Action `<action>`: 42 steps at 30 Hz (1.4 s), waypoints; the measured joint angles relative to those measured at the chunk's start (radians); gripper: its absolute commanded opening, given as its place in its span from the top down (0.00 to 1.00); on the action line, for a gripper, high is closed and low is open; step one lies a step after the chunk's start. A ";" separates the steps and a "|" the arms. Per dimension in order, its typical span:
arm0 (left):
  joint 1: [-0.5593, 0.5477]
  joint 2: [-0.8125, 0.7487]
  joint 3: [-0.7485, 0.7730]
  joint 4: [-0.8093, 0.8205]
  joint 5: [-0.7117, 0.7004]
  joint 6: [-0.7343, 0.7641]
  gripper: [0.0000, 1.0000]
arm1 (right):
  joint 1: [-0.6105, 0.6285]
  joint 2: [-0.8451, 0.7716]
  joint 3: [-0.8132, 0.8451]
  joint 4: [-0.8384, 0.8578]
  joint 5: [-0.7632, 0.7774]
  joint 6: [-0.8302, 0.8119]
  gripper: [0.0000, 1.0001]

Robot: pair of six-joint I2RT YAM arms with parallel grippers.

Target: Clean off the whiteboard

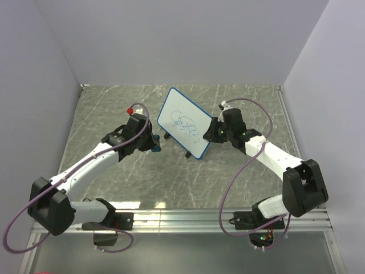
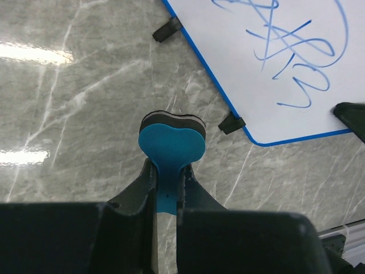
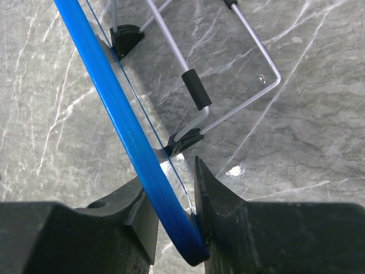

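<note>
The whiteboard stands tilted at the table's middle, white with a blue rim, black feet and blue scribbles; its lower corner shows in the left wrist view. My right gripper is shut on the board's right edge; its jaws pinch the blue rim. My left gripper is shut on a blue heart-shaped eraser with a black felt face, held above the table just left of the board's lower feet, apart from the board.
The board's wire stand rests on the marble table behind it. A small red object sits on the left gripper. White walls close in the table on three sides.
</note>
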 measured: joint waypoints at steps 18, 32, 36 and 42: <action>-0.272 0.461 0.312 0.226 0.030 0.029 1.00 | -0.030 0.062 -0.008 0.089 -0.093 0.042 1.00; -0.315 0.570 0.305 0.352 0.007 0.018 1.00 | -0.065 0.083 -0.054 0.168 -0.158 0.080 1.00; -0.276 0.552 0.190 0.464 0.037 -0.004 1.00 | -0.066 0.080 -0.058 0.168 -0.170 0.082 1.00; -0.212 0.537 0.070 0.525 0.111 -0.029 1.00 | -0.062 0.075 -0.060 0.164 -0.174 0.082 1.00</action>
